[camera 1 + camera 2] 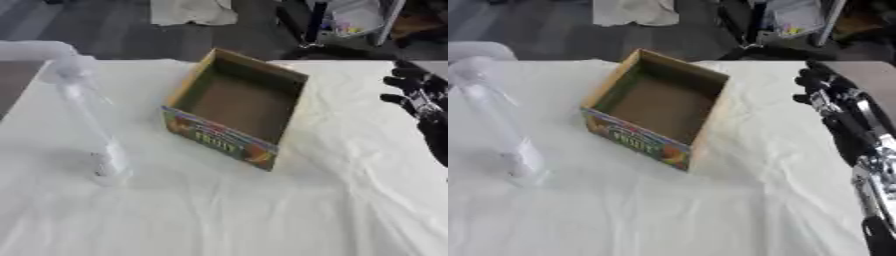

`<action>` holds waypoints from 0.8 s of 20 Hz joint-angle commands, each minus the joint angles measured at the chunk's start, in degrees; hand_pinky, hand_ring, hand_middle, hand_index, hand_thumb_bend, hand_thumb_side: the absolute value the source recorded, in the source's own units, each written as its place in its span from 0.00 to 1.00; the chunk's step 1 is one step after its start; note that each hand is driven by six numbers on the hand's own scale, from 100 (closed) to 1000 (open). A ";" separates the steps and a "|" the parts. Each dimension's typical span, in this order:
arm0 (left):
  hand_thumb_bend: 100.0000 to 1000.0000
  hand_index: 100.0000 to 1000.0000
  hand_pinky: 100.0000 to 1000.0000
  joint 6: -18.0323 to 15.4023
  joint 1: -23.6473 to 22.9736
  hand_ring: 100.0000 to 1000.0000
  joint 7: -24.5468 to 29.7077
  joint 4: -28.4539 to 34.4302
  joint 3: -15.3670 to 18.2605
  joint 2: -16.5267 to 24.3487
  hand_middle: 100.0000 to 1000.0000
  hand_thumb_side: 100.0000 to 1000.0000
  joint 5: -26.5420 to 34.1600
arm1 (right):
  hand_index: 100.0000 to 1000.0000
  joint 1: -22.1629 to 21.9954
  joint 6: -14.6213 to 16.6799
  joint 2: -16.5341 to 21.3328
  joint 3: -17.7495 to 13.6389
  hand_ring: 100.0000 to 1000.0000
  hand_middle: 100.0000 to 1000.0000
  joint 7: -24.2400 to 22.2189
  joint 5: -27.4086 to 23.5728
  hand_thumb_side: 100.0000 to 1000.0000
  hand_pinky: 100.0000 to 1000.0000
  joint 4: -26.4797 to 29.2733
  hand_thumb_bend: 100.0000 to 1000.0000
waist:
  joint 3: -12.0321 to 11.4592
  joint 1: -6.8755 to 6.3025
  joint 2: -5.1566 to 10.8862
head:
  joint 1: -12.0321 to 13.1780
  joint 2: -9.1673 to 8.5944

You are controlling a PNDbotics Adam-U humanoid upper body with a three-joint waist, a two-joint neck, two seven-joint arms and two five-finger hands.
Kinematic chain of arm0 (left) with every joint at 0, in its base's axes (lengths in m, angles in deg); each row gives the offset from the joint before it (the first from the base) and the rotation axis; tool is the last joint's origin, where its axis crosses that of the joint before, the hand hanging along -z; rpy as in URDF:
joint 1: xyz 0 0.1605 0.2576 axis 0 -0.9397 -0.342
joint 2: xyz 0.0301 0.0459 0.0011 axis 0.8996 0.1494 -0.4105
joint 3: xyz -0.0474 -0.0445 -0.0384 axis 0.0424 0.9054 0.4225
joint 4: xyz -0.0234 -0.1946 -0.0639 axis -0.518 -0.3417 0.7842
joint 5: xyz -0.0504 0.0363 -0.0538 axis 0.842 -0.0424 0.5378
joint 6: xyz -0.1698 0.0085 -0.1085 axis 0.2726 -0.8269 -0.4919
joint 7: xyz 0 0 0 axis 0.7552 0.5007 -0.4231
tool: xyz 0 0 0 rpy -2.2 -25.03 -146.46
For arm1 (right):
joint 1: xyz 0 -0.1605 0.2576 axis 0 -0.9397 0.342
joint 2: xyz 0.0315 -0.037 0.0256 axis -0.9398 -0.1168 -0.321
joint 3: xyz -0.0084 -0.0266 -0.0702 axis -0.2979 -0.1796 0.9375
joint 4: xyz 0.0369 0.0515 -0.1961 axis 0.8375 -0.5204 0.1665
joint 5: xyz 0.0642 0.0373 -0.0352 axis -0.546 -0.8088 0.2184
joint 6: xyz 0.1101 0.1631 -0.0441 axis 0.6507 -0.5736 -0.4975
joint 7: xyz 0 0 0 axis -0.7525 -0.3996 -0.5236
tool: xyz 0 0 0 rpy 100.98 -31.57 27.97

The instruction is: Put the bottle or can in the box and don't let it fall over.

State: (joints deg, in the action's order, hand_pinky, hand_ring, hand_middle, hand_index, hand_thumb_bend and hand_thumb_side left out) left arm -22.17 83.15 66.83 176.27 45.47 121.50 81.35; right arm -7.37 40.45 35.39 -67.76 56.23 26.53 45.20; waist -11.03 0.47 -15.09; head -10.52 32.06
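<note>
Left eye view showed an open cardboard box (238, 107) mid-surface (262, 215), with a clear bottle (87, 115) standing to its left, apart. Right hand (822, 86) hovered at right, fingers relaxed, holding nothing.

Clear bottle (87, 117) at the table's left: motion-blurred, its outline and contents indistinct. Right hand (826, 87): cut by the frame edge in the left eye view. Lettering on the box (234, 115) front: "FRUIT". Left hand: outside both views.
</note>
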 commanded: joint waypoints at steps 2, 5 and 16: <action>0.00 0.84 0.82 -0.62 2.85 0.80 1.05 -1.97 -0.02 -0.56 0.85 0.80 -0.71 | 0.76 0.73 0.17 1.74 -0.13 0.91 0.99 -0.46 -0.24 0.48 0.80 0.34 0.00 | 0.12 -0.31 0.59 | 0.56 -0.79; 0.00 0.84 0.82 -0.88 4.48 0.81 1.55 -3.26 -0.22 -1.58 0.85 0.80 -1.48 | 0.76 0.78 0.20 1.83 -0.13 0.91 0.99 -0.56 -0.15 0.48 0.80 0.23 0.00 | 0.14 -0.36 0.34 | 0.76 -0.90; 0.00 0.85 0.83 -1.91 10.64 0.83 4.49 -9.05 -3.16 -7.60 0.87 0.80 -6.03 | 0.76 1.44 0.23 1.76 0.32 0.91 0.99 -1.27 -0.27 0.49 0.80 0.10 0.00 | 0.90 -0.38 -0.13 | 3.92 -1.59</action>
State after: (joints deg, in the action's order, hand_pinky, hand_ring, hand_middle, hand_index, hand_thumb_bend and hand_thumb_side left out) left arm -23.96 92.41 70.89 167.62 42.07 113.53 75.76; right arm -6.43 40.57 35.40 -67.36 55.19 26.53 44.85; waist -10.14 0.15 -16.06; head -6.97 31.23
